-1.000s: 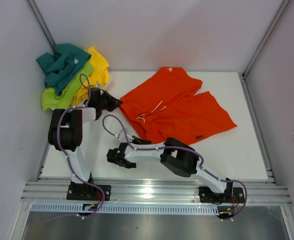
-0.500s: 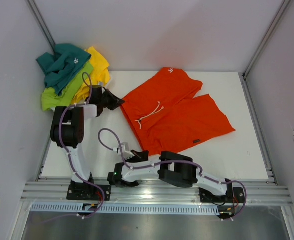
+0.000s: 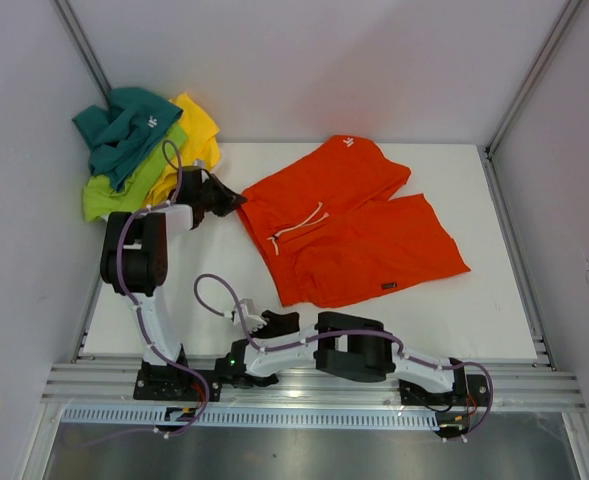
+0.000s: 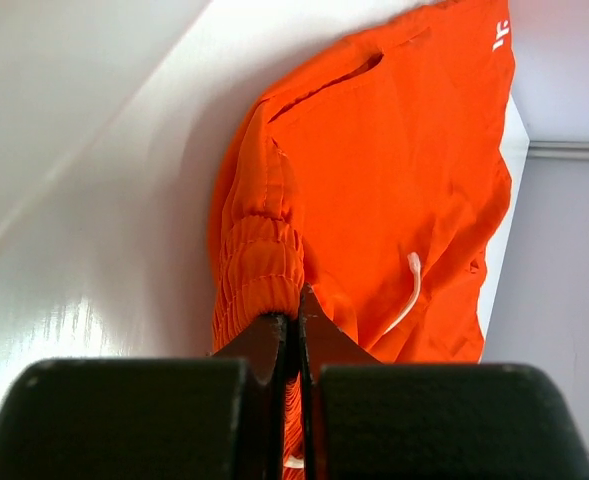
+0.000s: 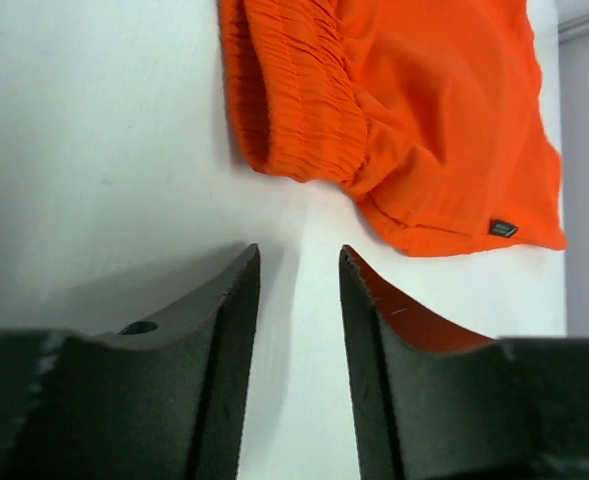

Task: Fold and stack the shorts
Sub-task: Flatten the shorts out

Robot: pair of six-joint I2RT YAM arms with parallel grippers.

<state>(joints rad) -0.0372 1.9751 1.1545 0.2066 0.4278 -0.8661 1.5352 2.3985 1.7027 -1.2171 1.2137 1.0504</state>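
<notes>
The orange shorts (image 3: pixel 359 220) lie spread flat on the middle of the white table, white drawstring up. My left gripper (image 3: pixel 232 201) is shut on the left corner of their elastic waistband; in the left wrist view the waistband (image 4: pixel 264 250) bunches between the closed fingers of that gripper (image 4: pixel 299 305). My right gripper (image 3: pixel 274 322) is open and empty, low over the table near its front edge, just short of the shorts' near waistband corner (image 5: pixel 304 120); bare table shows between the fingers of that gripper (image 5: pixel 299 275). Teal (image 3: pixel 124 125), lime green (image 3: pixel 124 188) and yellow shorts (image 3: pixel 199 130) lie heaped at the back left.
The white table (image 3: pixel 474 310) is boxed in by pale walls on the left, back and right. An aluminium rail (image 3: pixel 314 385) with both arm bases runs along the near edge. The heap of shorts overhangs the table's back left corner.
My right arm has drawn back from the shorts' near waistband corner toward the front edge, open. The orange shorts now lie flatter and a little nearer the front edge. The left gripper keeps its hold.
</notes>
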